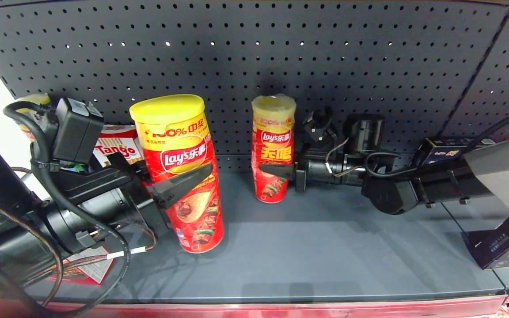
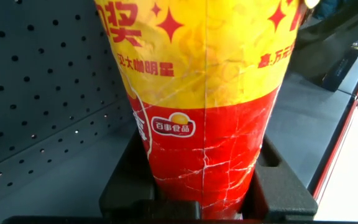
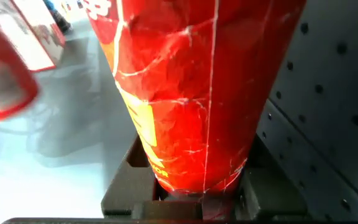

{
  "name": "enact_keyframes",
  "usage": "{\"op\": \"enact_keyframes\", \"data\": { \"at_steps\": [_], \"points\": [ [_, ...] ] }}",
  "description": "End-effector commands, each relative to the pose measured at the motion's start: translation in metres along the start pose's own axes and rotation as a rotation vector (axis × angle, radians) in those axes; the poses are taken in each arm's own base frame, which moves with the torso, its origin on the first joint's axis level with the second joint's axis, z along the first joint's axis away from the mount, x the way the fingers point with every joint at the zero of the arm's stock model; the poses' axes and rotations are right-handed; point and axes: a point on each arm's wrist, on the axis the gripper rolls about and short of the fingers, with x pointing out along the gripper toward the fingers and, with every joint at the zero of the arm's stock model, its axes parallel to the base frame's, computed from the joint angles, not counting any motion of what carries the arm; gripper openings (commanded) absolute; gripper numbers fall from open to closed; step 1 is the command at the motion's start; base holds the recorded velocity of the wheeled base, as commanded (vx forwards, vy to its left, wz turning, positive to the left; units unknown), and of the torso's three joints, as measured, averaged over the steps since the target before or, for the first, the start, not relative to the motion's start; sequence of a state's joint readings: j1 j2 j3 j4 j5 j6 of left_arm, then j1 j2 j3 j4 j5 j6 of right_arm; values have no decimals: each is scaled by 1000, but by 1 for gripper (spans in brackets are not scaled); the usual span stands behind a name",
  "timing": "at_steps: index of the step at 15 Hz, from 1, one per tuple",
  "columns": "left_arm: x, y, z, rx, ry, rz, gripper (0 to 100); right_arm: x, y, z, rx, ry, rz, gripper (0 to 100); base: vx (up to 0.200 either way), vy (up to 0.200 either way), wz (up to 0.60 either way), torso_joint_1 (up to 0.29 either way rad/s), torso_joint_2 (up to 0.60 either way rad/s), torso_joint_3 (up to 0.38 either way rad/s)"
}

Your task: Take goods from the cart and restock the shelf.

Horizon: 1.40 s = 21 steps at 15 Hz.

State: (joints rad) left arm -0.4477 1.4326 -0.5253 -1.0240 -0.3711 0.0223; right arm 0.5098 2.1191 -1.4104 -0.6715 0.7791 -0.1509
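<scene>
A large red chips can [image 1: 179, 168] with a yellow lid stands slightly tilted on the dark shelf [image 1: 325, 256], left of middle. My left gripper [image 1: 184, 176] is shut on its middle; in the left wrist view the can [image 2: 204, 93] sits between the black fingers [image 2: 281, 186]. A slimmer red chips can [image 1: 273, 145] stands upright near the pegboard, with my right gripper [image 1: 274, 170] shut on its lower half. Seen from the right wrist, this can [image 3: 191, 93] sits down between the fingers [image 3: 126, 180].
A white Tango box [image 1: 117, 148] and another yellow-lidded can [image 1: 33, 100] stand behind my left arm. A flat packet [image 1: 86, 269] lies under that arm. Dark boxes [image 1: 502, 243] [image 1: 449, 145] sit at the right. The pegboard [image 1: 281, 53] backs the shelf; a red strip [image 1: 281, 307] edges its front.
</scene>
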Motion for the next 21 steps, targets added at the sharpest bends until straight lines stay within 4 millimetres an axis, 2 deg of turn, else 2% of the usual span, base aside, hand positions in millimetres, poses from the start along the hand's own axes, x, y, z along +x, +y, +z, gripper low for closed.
{"op": "enact_keyframes", "data": {
  "at_steps": [1,2,4,6,11,16,18,21],
  "points": [
    [0,0,0,1,-1,0,0,-14,21,28,-23,-24,-10,0,0,0,0,0,0,0],
    [0,0,0,1,-1,0,0,-22,37,38,-19,-27,-23,0,0,0,0,0,0,0],
    [-1,0,-1,0,2,0,0,-34,65,47,-26,-34,-52,0,0,0,0,0,0,0],
    [-1,0,1,2,-3,0,0,-45,89,42,-35,-48,-72,0,0,0,0,0,0,0],
    [0,0,2,2,-8,1,0,-65,127,14,-8,-60,-79,0,0,0,0,0,0,0],
    [1,0,1,1,-4,1,0,-75,145,-15,19,-20,-68,0,0,0,0,0,0,0],
    [1,0,0,0,-1,1,0,-75,148,-29,32,8,-63,0,0,0,0,0,0,0],
    [1,0,0,-1,0,1,0,-70,146,-38,37,16,-62,0,0,0,0,0,0,0]
  ]
}}
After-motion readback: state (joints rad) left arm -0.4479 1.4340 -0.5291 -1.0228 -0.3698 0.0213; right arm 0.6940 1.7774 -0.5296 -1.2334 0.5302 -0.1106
